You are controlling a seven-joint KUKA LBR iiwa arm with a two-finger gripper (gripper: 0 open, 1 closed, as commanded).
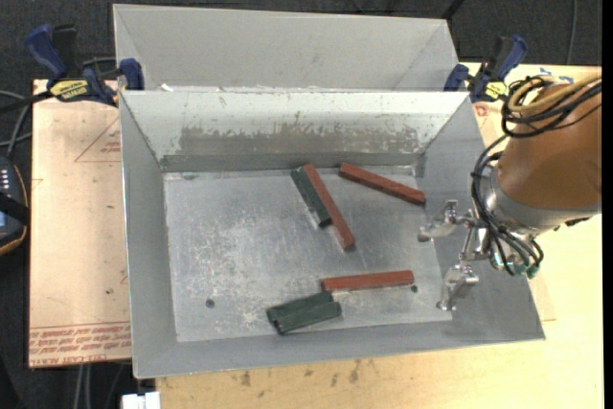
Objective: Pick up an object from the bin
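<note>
My gripper (439, 267) is at the bin's right side, low over the floor, its two metal fingers spread wide and nothing between them. A red-brown bar (367, 282) lies flat just left of it, its right end near the lower finger without touching. A dark green block (304, 313) lies below that bar's left end. Another red-brown bar (381, 184) lies slanted up near the back wall, above the upper finger.
In the middle of the bin, a dark green bar (310, 194) and a red-brown bar (332, 212) lie side by side on a slant. The arm's orange cover and cables hang over the bin's right wall.
</note>
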